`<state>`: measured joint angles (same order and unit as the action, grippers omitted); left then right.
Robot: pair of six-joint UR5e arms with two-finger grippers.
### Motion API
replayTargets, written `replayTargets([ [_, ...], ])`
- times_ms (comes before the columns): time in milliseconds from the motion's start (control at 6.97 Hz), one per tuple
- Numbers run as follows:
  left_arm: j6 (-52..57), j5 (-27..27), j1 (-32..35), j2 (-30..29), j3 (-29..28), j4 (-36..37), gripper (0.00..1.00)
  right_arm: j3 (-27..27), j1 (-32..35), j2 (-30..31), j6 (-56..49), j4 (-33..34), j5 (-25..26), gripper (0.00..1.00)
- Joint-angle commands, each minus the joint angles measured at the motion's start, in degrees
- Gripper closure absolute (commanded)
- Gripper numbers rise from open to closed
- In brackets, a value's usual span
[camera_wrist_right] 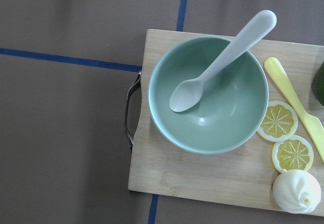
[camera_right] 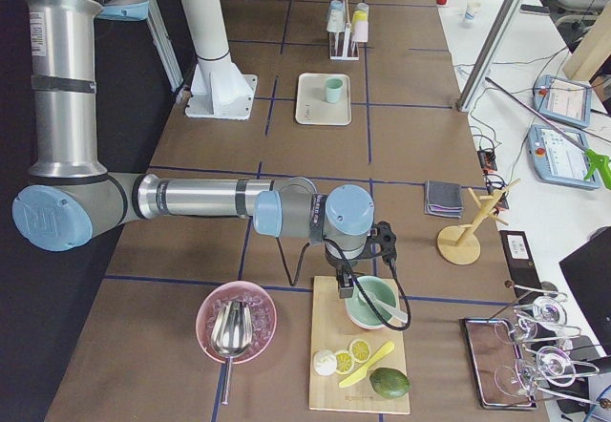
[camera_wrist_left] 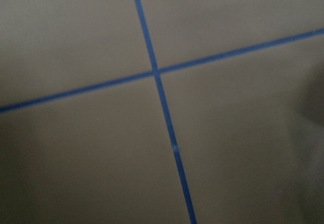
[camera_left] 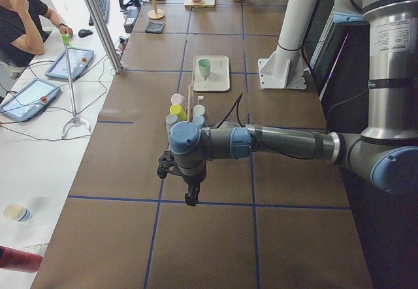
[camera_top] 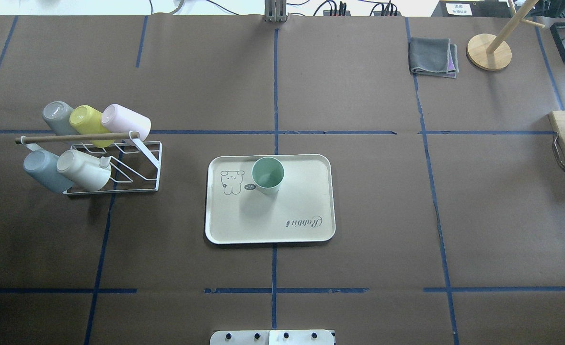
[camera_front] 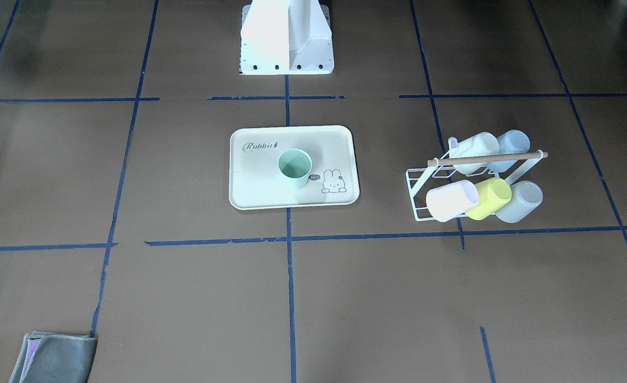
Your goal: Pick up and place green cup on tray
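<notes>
The table point(camera_front: 185, 292) is viewed steeply from the operators' side in the front-facing view, with the robot's base point(camera_front: 286, 42) at the top; in the overhead view it is viewed from behind the robot, with that base at the bottom edge; the tray point(camera_front: 249, 181) and cup rack point(camera_front: 483, 157) are shared by both, turned about. The table's length is taken in from either end by the side views. A taped cross point(camera_wrist_left: 156, 72) is shown close and blurred by the left wrist camera; a green bowl point(camera_wrist_right: 223, 117) on a cutting board point(camera_wrist_right: 202, 176) is looked straight down upon by the right wrist camera, and the cross is shared with the left side view, the bowl and board with the right.
</notes>
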<state>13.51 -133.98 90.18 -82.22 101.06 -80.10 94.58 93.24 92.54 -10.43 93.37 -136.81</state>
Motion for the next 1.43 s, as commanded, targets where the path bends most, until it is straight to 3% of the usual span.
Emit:
replayTargets([
  [0,0.02,-0.14,-0.09,1.81,-1.13,-1.37,0.00,-0.36,0.01,-0.51,0.85,-0.11,0.06,0.00],
  [1291,-5.07,-2.25,0.35,-3.12,-4.47,-2.78,0.00,-0.80,0.10,0.28,1.81,0.06,-0.38,0.00],
])
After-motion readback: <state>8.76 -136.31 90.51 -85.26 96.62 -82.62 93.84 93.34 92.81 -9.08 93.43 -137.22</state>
